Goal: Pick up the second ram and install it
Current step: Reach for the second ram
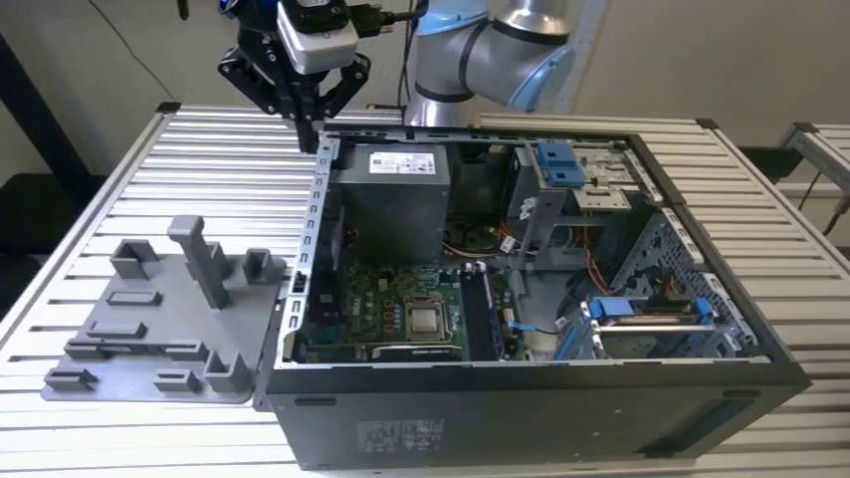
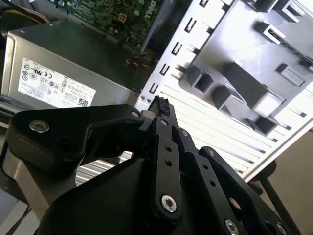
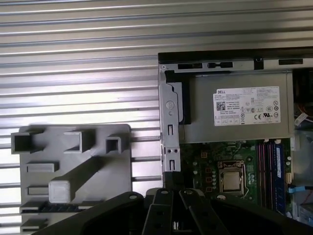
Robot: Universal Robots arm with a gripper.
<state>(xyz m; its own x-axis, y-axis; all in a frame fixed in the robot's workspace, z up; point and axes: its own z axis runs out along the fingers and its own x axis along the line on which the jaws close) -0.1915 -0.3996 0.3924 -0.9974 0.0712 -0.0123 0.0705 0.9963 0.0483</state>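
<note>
- The gripper (image 1: 310,137) hangs over the worktop (image 1: 80,199), just above the rear corner of the computer case (image 1: 531,423) on the exterior view's left. I read the jaws as pressed together. Nothing is pinched at their tips.
- Beneath the tips runs the case's perforated side rail (image 3: 168,122), with the power supply (image 1: 392,194) just beside it. I judge this rail the main snag risk, so any descent should be vertical and clear of the sheet metal.
- Beyond the supply lies the motherboard (image 1: 378,309) with the CPU socket (image 1: 428,321). The ram slots (image 3: 270,171) sit just beside the socket, toward the exterior view's right. I cannot tell which slots are filled.
- To seat a ram well, I would hold it parallel to its slot, centred, and press straight down with even load.
- Farthest out, the grey fixture plate (image 1: 146,329) rests on the worktop beside the case. One pair of its holders appears to carry a ram.
</note>
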